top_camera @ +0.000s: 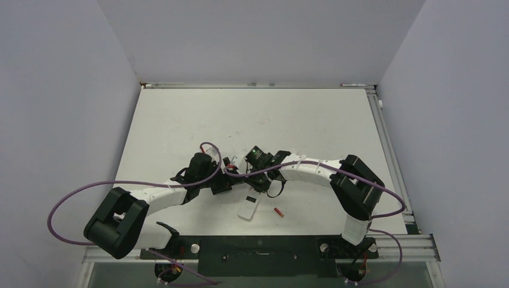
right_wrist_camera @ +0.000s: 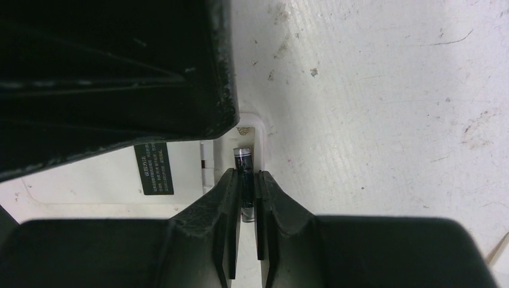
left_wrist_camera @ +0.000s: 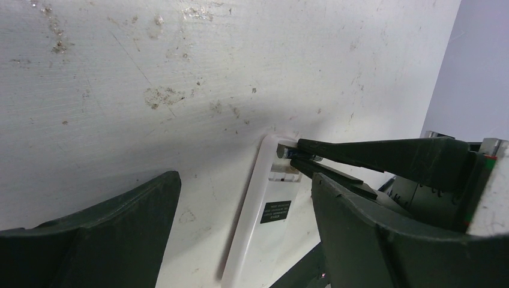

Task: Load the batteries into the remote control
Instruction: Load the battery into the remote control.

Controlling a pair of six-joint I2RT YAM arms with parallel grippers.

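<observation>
The table (top_camera: 180, 120) fills most of the top view, and both arms meet just below its centre. My left gripper (left_wrist_camera: 244, 177) stands wide apart, a finger on either side of the remote control (left_wrist_camera: 258, 231). I cannot tell whether either finger touches it. If neither does, a downward press could skate the remote away.

My right gripper (right_wrist_camera: 247, 175) is clamped on the held battery (right_wrist_camera: 242, 157), low in the centre of the right wrist view. I judge the cell could ride up the bay's side wall and jam crooked, or slip in so narrow a pinch. I cannot read its polarity.

The remote lies back-up with its dark label (left_wrist_camera: 275, 211) showing. Its long axis runs from bottom centre of the left wrist view up and slightly right. The held battery lies crosswise to it, silvery cap pointing left-frame. A loose battery (top_camera: 278, 211) lies just right of the remote in the top view.
</observation>
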